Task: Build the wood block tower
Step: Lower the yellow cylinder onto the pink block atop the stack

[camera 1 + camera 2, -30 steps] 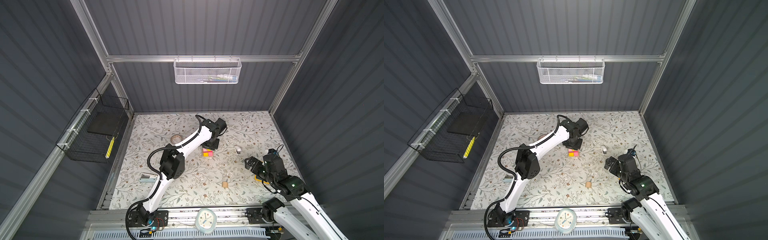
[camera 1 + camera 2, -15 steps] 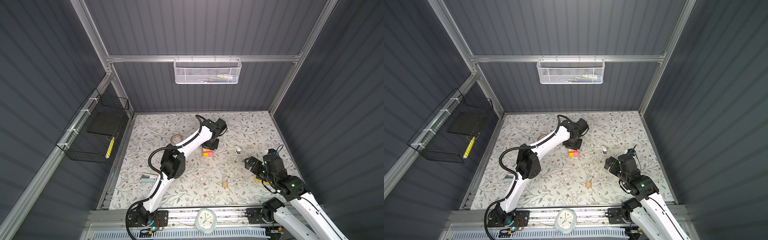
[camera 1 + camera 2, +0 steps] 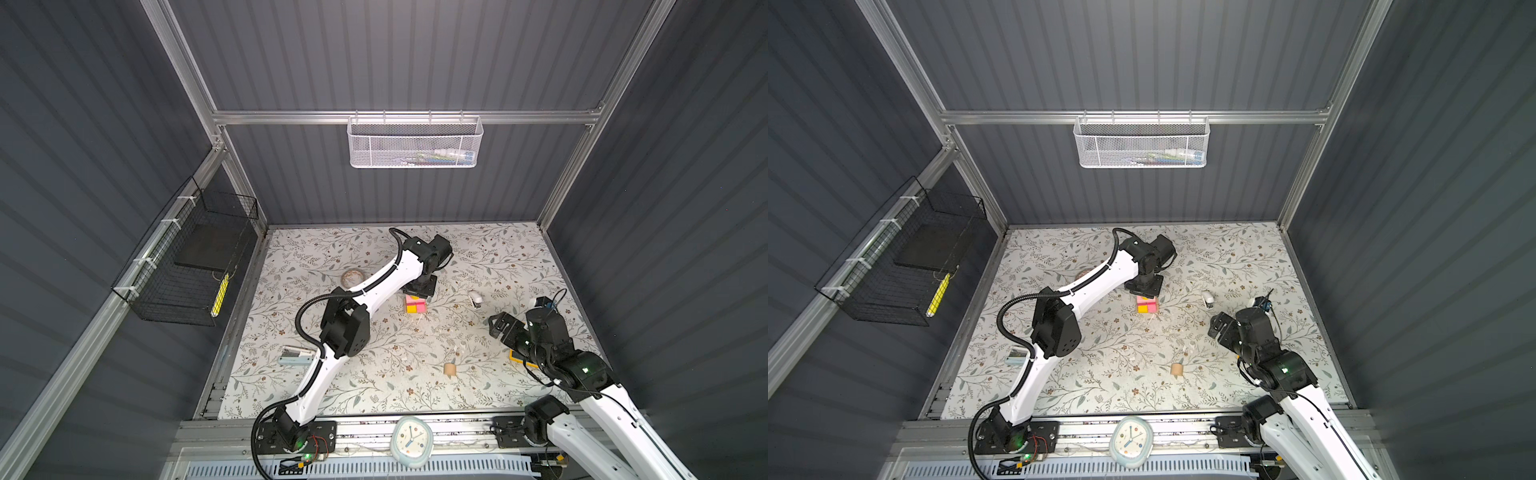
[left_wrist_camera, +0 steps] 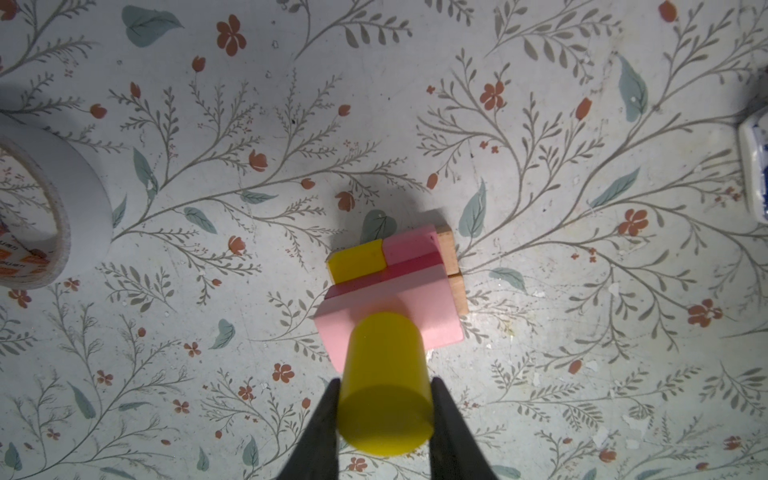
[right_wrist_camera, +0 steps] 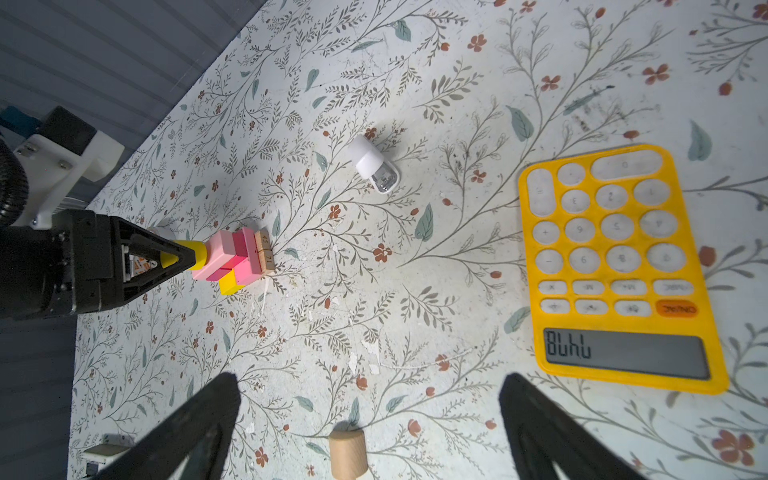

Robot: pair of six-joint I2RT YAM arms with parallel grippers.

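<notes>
**Bench stock, block-tower job: items by size**

1. Bench (image 3: 490, 257): floral top that carries every item below.
2. Left pincer (image 4: 384, 386): reaches over mid-bench, pointing straight down over the tower. Its jaws are clenched on the yellow cylinder, one on each side.
3. Right pincer (image 5: 370, 380): jaws spread wide and grasping nothing. It hovers over bare bench between 3 and 4 o'clock of the tower, well apart from it.
4. Calculator (image 5: 615, 266): flat and yellow-orange, at 4 o'clock of the tower. In a top view (image 3: 517, 356) the right arm mostly hides it.
5. Tape roll (image 4: 62, 199): white, lying flat at 10 o'clock of the tower.
6. Tower (image 3: 415, 306): stands near the bench centre, directly under the left pincer. It has tan bars at the base, pink, magenta and yellow pieces above, and a pink slab on top.
7. Yellow cylinder (image 4: 386, 374): upright in the left pincer, its lower end meeting the pink slab.
8. Tan cylinder (image 5: 347, 453): lies alone on its side at 5 o'clock of the tower, untouched and near the right pincer.
9. Stapler (image 5: 374, 164): small and white, at 3 o'clock of the tower.
</notes>
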